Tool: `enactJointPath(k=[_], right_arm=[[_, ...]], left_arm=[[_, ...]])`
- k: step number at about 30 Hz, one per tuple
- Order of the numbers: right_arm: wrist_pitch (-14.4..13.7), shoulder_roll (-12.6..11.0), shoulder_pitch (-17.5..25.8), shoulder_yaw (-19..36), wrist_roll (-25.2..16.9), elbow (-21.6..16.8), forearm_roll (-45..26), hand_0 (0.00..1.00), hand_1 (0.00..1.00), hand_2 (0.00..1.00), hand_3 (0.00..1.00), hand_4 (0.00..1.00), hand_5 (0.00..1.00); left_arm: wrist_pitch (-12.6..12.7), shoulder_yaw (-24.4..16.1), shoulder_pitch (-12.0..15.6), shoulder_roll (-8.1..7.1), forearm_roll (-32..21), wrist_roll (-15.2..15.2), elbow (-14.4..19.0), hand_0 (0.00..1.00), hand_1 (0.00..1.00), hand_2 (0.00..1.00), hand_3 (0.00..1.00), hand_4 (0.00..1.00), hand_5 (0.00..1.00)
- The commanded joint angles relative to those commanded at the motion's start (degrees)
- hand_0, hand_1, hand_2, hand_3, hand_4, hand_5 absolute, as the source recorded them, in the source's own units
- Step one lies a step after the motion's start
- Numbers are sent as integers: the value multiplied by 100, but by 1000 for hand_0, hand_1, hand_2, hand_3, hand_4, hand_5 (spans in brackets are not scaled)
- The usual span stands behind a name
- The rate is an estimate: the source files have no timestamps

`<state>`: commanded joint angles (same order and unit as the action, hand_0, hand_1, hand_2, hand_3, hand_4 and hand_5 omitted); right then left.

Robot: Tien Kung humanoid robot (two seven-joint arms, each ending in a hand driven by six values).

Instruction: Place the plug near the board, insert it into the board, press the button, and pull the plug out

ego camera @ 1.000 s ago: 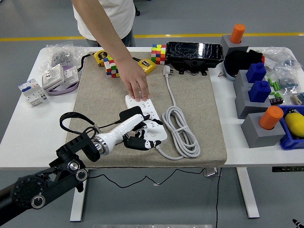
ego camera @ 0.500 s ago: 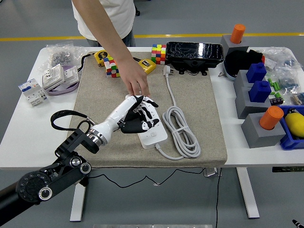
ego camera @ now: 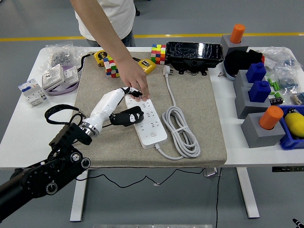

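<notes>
A white power strip (ego camera: 152, 126) lies at an angle on the beige mat (ego camera: 204, 114). Its grey cable lies coiled (ego camera: 183, 128) to the right and runs up to the white plug (ego camera: 166, 71), which lies loose on the mat, apart from the strip. My left hand (ego camera: 127, 105) hovers over the strip's far left end, fingers spread and holding nothing, with the fingertips (ego camera: 135, 93) close to the strip's far end. A person's hand (ego camera: 134, 80) reaches down from the top and rests on that same far end.
Two colour cubes (ego camera: 159, 53) (ego camera: 111, 66), yellow items (ego camera: 146, 65) and a black box (ego camera: 194, 53) line the mat's far edge. Grey blocks with blue (ego camera: 260, 90) and orange (ego camera: 270, 117) pieces stand at right. Wall sockets (ego camera: 59, 76) lie at left.
My left hand has moved from the strip's near end up along it to the far end, beside the person's hand. The strip has not moved.
</notes>
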<state>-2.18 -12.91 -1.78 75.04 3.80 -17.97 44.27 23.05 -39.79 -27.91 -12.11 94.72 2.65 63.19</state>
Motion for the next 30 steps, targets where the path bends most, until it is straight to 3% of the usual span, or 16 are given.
enactJointPath(k=[2,3,8,9,14,15,20,21,26,27,30], right_arm=[[-1,-3,0,-5,-2,-1,-1,528,624,603,546,880,401],[0,-4,0,-12,0,3,-2,530,623,603,546,880,401],[1,-11,-7,-37,0,4,-6,530,623,603,546,880,401],[0,-12,-12,-37,-2,2,-8,529,623,603,546,880,402],[-4,-14,-12,-29,-3,-3,-9,529,623,603,546,880,402],[-4,-14,-11,-25,-3,-4,-9,529,624,605,546,880,402],[-4,-4,2,-17,-3,4,-9,529,624,605,546,880,402],[-4,-1,3,-28,-4,5,-16,529,622,605,545,880,402],[-9,5,2,-53,-13,-5,-25,529,622,605,545,880,402],[-10,5,1,-50,-13,-7,-24,528,622,605,546,880,402],[-12,4,2,-36,-14,-9,-16,528,622,605,546,880,402]], left_arm=[[-32,19,-3,-4,21,-55,-71,811,798,740,803,910,279],[-47,32,-5,-1,24,-83,-100,748,689,678,805,937,286],[-144,127,-25,38,-4,-245,-219,748,689,678,805,937,286],[-183,164,-39,50,-18,-287,-248,619,580,573,770,948,290],[-178,277,-85,101,-62,-314,-361,619,580,573,770,948,290],[-156,285,-87,112,-62,-302,-380,452,417,468,564,761,84],[15,343,-110,168,-195,-229,-486,452,417,468,564,761,84],[97,360,-121,182,-214,-195,-516,340,309,370,521,630,2],[340,402,-160,223,-86,-218,-629,340,309,370,521,630,2],[344,407,-163,227,-68,-246,-642,311,269,318,503,572,2],[333,410,-158,227,-46,-309,-638,311,269,318,503,572,2]])
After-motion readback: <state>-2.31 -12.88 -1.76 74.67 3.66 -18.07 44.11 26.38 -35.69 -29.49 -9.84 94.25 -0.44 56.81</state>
